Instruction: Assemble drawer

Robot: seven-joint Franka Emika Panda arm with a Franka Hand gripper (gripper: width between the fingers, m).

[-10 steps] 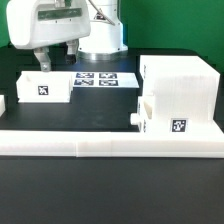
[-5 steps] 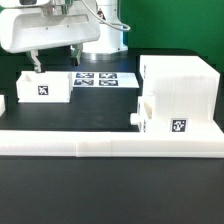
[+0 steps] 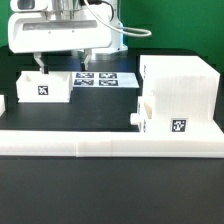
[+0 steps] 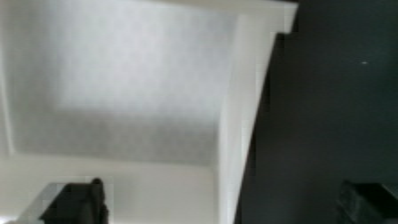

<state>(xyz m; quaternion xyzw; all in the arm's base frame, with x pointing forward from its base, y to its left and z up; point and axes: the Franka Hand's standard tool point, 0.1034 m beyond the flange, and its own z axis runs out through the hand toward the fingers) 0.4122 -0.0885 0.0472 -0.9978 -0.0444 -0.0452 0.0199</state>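
A small open-top white tray (image 3: 42, 88) with a square marker stands at the exterior view's left. My gripper (image 3: 62, 63) hovers just above it, open wide and empty. One finger (image 3: 40, 62) is over the tray, the other (image 3: 85, 61) is past its right wall. In the wrist view the tray's inside (image 4: 125, 90) fills most of the picture, with its wall between my dark fingertips (image 4: 75, 202) and my gripper (image 4: 222, 205) holding nothing. The tall white shell (image 3: 180, 85) stands at the right, with a smaller marked tray (image 3: 172, 124) at its lower front.
The marker board (image 3: 98, 80) lies flat between the left tray and the shell. A long low white rail (image 3: 110, 146) runs across the front of the black table. A white part (image 3: 3, 103) shows at the far left edge.
The hand has turned above the left tray, so its broad side now faces the exterior camera and both fingers show spread apart. The tray and shell have not moved.
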